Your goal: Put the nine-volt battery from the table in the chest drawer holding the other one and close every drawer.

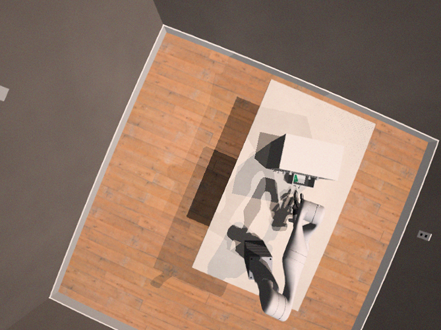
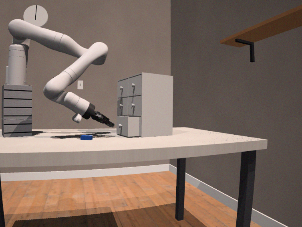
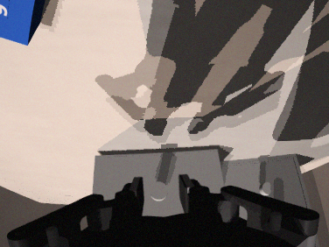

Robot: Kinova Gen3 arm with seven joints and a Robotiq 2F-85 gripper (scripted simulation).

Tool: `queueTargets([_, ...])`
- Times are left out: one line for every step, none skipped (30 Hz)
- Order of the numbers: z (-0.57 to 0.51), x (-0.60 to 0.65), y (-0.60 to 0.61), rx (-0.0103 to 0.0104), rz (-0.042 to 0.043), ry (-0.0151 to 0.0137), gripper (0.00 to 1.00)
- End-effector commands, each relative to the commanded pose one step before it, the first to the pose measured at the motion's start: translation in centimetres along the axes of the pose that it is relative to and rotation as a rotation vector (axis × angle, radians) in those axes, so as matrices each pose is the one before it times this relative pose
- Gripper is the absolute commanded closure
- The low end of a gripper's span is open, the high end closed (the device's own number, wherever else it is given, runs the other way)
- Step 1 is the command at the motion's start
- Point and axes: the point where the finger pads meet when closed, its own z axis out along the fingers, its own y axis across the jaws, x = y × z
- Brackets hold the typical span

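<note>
The small grey-white chest (image 1: 312, 154) (image 2: 157, 104) stands upright with a bottom drawer (image 2: 133, 126) (image 3: 115, 172) pulled partly out. A green item (image 1: 295, 178) shows in that drawer; the rest of its contents I cannot make out. The drawer's round knob (image 2: 120, 125) (image 3: 158, 198) faces my gripper (image 1: 298, 197) (image 2: 112, 125) (image 3: 161, 187). My gripper is partly open and empty, tilted down, with its tips just short of the knob. The blue nine-volt battery (image 2: 86, 137) (image 3: 17, 19) lies on the table, apart from the chest and behind the fingertips.
The light table (image 1: 287, 96) (image 2: 219, 144) bears the chest and the arm's grey ribbed pedestal (image 2: 17, 110). Four upper drawers with knobs look pushed in. A wall shelf (image 2: 263, 27) hangs high at the right. Arm shadows cross the table before the chest.
</note>
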Motion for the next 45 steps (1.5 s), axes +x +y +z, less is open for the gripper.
queueTargets([-0.63,0.818,-0.227,0.00611,0.00597,0.01008,0.67])
queueTargets([-0.104,0.06,0.0,0.0,0.0,0.0,0.67])
queueTargets([-0.043,0.025,0.0,0.0,0.0,0.0,0.67])
queueTargets([-0.007,0.004,0.0,0.0,0.0,0.0,0.67])
queueTargets([-0.002,-0.001,0.0,0.0,0.0,0.0,0.67])
queueTargets([-0.013,-0.007,0.0,0.0,0.0,0.0,0.67])
queueTargets([-0.035,-0.018,0.0,0.0,0.0,0.0,0.67])
queueTargets([-0.064,-0.034,0.0,0.0,-0.00001,0.0,0.67])
queueTargets([-0.1,-0.053,0.0,0.0,0.0,0.0,0.67])
queueTargets([-0.14,-0.075,0.0,0.0,0.00001,0.0,0.67])
queueTargets([-0.183,-0.098,0.0,0.0,0.0,0.0,0.67])
queueTargets([-0.229,-0.122,0.0,0.0,0.0,0.0,0.67])
queueTargets([-0.275,-0.147,0.0,0.0,0.0,0.0,0.67])
queueTargets([-0.32,-0.171,0.0,0.00001,0.00001,0.0,0.67])
queueTargets([-0.363,-0.194,0.0,0.0,0.0,0.0,0.67])
queueTargets([0.0,0.0,0.0,0.0,0.0,0.0,0.67])
queueTargets([0.0,0.0,0.0,0.0,0.0,0.0,0.67])
queueTargets([-0.403,-0.215,0.0,0.0,0.0,0.0,0.67])
queueTargets([-0.44,-0.235,0.0,0.0,0.0,0.0,0.67])
queueTargets([-0.472,-0.252,0.0,0.0,0.0,0.0,0.67])
queueTargets([-0.498,-0.266,0.0,0.0,0.0,0.0,0.67])
queueTargets([-0.52,-0.277,0.0,-0.00001,-0.00001,0.0,0.67])
queueTargets([-0.535,-0.285,0.0,-0.00001,-0.00001,0.0,0.67])
queueTargets([-0.499,-0.266,0.0,0.0,-0.00001,0.00003,0.67])
queueTargets([-0.32,-0.169,-0.001,0.00006,0.00003,0.00007,0.67])
queueTargets([-0.226,-0.122,0.001,-0.00001,0.0,-0.00003,0.67])
queueTargets([-0.235,-0.124,0.0,0.00001,0.0,0.00003,0.67])
queueTargets([-0.236,-0.128,0.001,-0.00002,0.0,-0.00006,0.67])
queueTargets([-0.242,-0.127,-0.001,0.00002,0.0,0.00006,0.67])
queueTargets([-0.236,-0.129,0.001,-0.00003,0.0,-0.00009,0.67])
queueTargets([-0.236,-0.124,-0.001,0.00003,0.0,0.00008,0.67])
queueTargets([-0.223,-0.122,0.001,-0.00002,0.0,-0.00008,0.67])
queueTargets([0.0,0.0,0.0,0.0,0.0,0.0,0.67])
queueTargets([0.0,0.0,0.0,0.0,0.0,0.0,0.67])
queueTargets([-0.217,-0.113,-0.001,0.00002,0.0,0.00007,0.67])
queueTargets([-0.198,-0.108,0.001,-0.00002,0.0,-0.00007,0.67])
queueTargets([-0.185,-0.097,-0.001,0.00002,0.0,0.00006,0.67])
queueTargets([-0.163,-0.087,0.0,0.0,0.0,-0.00002,0.67])
queueTargets([-0.141,-0.076,0.0,-0.00001,0.0,-0.00003,0.67])
queueTargets([-0.121,-0.063,-0.001,0.00001,0.0,0.00004,0.67])
queueTargets([-0.097,-0.051,0.0,0.0,0.0,0.0,0.67])
queueTargets([-0.074,-0.04,0.0,0.0,0.0,-0.00002,0.67])
queueTargets([-0.052,-0.029,0.0,0.0,0.0,-0.00002,0.67])
queueTargets([-0.034,-0.018,0.0,0.0,0.0,-0.00002,0.67])
queueTargets([-0.018,-0.01,0.0,0.0,0.0,-0.00001,0.67])
